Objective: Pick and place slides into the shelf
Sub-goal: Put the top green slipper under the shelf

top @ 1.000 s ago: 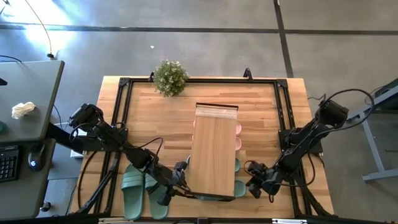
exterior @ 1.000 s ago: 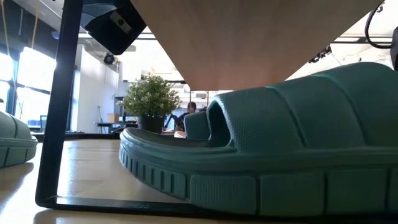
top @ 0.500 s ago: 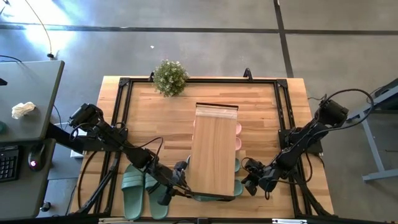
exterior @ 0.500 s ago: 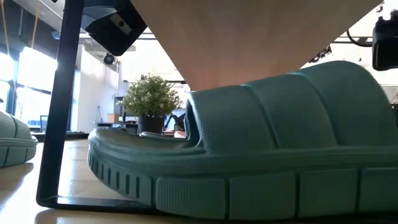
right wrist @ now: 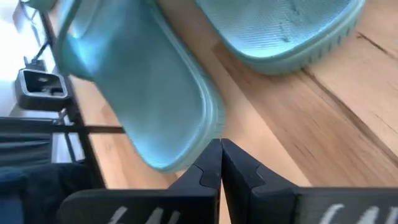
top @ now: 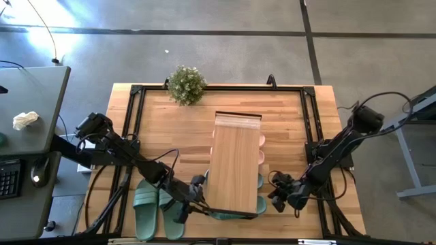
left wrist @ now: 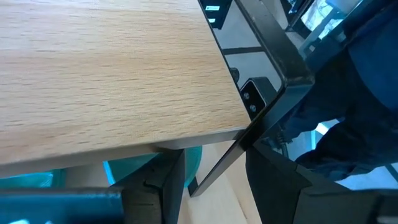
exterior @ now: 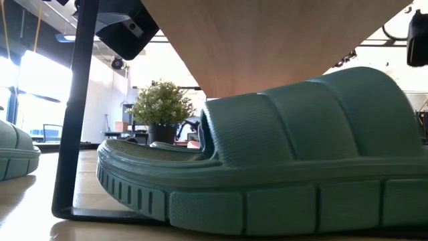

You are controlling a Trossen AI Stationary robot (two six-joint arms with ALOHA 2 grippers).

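Observation:
The shelf (top: pixel 235 163) stands in the middle of the table. A green slide (exterior: pixel 281 161) lies on the table under its near end, one end poking out at the right (top: pixel 261 205). My right gripper (right wrist: pixel 221 152) is shut, its tips at that end's rim. At the shelf's near left corner, my left gripper (left wrist: pixel 217 186) is open, its fingers on either side of the dark end bar (left wrist: pixel 230 158). Another green slide (right wrist: pixel 292 31) lies farther in. Pink slides (top: pixel 261 146) show at the shelf's right side. My left gripper straddles the shelf's dark end bar near the corner; I cannot tell whether a finger (left wrist: pixel 273 180) touches it. My right gripper's shut fingertips (right wrist: pixel 211 162) slant down at the rim of the slide's end (right wrist: pixel 198 140), from the table's right; I cannot tell whether they touch it.
A pair of green slides (top: pixel 150 207) lies on the table left of the shelf, by the left arm. A potted plant (top: pixel 186 84) stands at the far edge. A black frame (top: pixel 129 136) runs around the tabletop. Bare wood lies right of the shelf.
My right gripper, kept shut, went toward the shelf and then drew back a little toward the table's right edge. The green slide slid along the table farther under the shelf, toward the left, and now lies still. The shelf's near end shifted slightly.

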